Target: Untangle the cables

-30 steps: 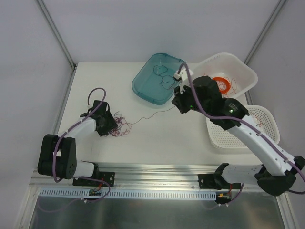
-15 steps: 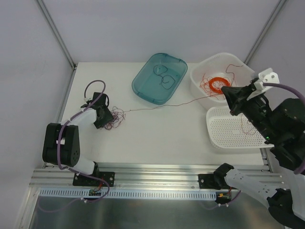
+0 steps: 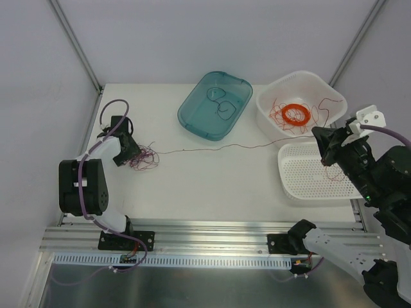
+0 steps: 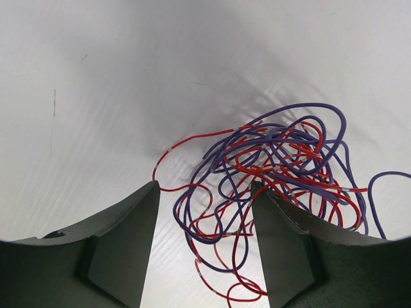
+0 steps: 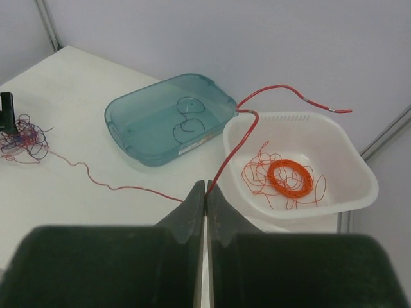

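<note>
The cables are a small wad (image 3: 142, 157) of red and dark purple wires at the table's left. My left gripper (image 3: 130, 154) stands open over the wad's left side. In the left wrist view the loops (image 4: 276, 160) lie on the table between and beyond the dark fingers (image 4: 122, 244). One red wire (image 3: 218, 148) runs loosely from the wad across the table to my right gripper (image 3: 319, 136). That gripper (image 5: 206, 186) is shut on the red wire (image 5: 228, 154), whose free end curls above the white basket.
A teal tray (image 3: 192, 119) at the back centre holds two dark wire loops (image 3: 221, 106). The white basket (image 3: 273, 106) at the back right holds an orange ring coil (image 3: 297, 113) and loose orange wire. A flat perforated white basket (image 3: 308, 176) lies under the right arm.
My right arm swung from beside the teal tray to over the baskets on the right, drawing the red wire out long. The left gripper and the wad shifted left and toward the back.
</note>
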Action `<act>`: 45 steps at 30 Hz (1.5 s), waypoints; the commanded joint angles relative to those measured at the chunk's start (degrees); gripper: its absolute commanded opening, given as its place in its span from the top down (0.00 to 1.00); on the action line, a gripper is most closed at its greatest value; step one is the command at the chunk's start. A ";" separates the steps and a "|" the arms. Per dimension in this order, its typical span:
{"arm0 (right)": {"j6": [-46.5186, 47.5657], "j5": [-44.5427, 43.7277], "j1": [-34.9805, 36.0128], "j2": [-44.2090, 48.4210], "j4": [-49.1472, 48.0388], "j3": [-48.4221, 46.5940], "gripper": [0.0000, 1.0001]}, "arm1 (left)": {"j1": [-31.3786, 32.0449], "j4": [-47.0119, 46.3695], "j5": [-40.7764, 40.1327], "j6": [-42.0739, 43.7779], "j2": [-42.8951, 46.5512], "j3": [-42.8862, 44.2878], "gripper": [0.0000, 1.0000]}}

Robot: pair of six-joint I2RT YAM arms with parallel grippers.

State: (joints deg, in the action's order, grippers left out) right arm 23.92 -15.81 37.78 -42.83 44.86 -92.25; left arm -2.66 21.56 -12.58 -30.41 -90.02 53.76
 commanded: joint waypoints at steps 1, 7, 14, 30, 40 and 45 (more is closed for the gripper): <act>1.48 1.56 -0.25 -1.73 2.33 1.01 0.99 | -0.33 1.64 0.18 2.81 1.06 1.26 0.41; -6.24 21.95 -0.25 -10.34 2.79 12.15 0.98 | 1.77 1.55 8.43 6.15 6.77 -0.40 0.41; -10.05 31.35 -0.25 -21.58 -3.83 29.05 0.61 | 4.58 1.64 14.14 8.18 12.23 -5.67 0.38; -0.45 41.30 5.02 -52.93 -16.73 11.49 0.28 | 6.87 1.64 20.05 8.97 25.50 -14.29 0.33; -11.78 32.89 7.57 -71.15 -32.37 6.91 0.29 | 7.31 1.38 21.28 6.25 29.37 -19.12 0.32; -14.60 27.77 7.92 -75.20 -36.60 6.73 0.32 | 7.75 1.29 20.75 5.45 33.58 -20.27 0.27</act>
State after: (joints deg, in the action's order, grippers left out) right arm 12.53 16.08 45.56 -117.36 14.39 -82.46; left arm 4.58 23.29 7.31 -23.59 -59.46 34.02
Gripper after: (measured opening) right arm 0.689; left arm 0.718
